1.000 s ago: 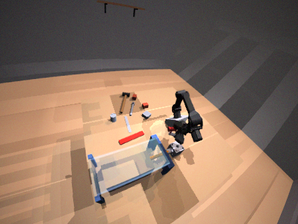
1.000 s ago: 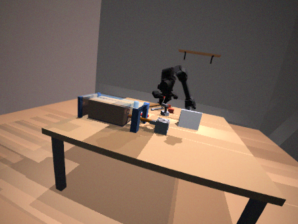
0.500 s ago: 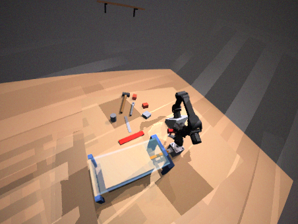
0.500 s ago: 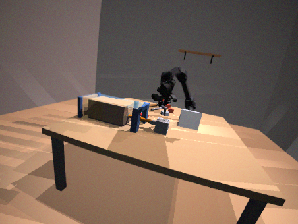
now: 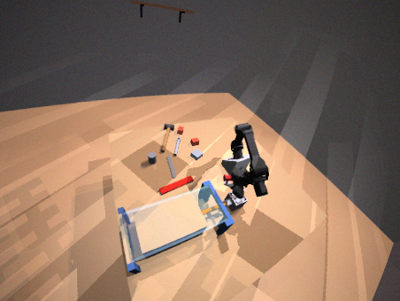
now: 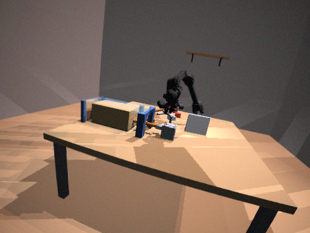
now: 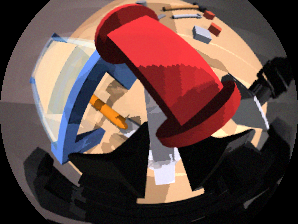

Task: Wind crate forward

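Note:
My gripper is shut on the winch handle, whose red grip sticks out to the side and whose grey arm runs between the fingers. It is upright over the grey winch. In the exterior view a thin shaft reaches down to the winch top; whether the key is in the hole cannot be told. The crate sits flat in the clear-panelled cubby. An orange strap runs from it to the winch. A gap shows between crate and blue mouth frame.
A grey upright panel stands beside the winch. Behind the cubby lie a red bar, a grey bar, a grey cylinder, a wrench, a hammer, a grey block and two red blocks.

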You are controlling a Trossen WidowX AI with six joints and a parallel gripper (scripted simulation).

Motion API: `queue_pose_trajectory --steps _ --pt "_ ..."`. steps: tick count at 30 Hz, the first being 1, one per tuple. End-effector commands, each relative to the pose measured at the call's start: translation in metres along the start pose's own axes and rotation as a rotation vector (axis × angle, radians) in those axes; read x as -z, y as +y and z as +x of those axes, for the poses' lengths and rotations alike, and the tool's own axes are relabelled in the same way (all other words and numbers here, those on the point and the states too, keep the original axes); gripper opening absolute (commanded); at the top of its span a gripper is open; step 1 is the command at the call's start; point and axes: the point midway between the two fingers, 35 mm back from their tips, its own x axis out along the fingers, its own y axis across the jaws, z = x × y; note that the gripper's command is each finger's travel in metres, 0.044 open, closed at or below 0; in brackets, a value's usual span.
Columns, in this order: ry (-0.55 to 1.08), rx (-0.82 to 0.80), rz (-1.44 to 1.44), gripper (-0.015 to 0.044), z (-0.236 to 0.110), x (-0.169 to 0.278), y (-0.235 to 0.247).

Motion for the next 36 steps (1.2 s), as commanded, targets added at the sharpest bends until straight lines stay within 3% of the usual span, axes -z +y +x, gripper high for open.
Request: queue_pose_trajectory --steps 1,36 --pt "-0.009 -0.005 0.004 0.0 0.006 0.001 0.0" --pt "-0.004 0.0 0.002 0.0 0.025 0.011 0.0"
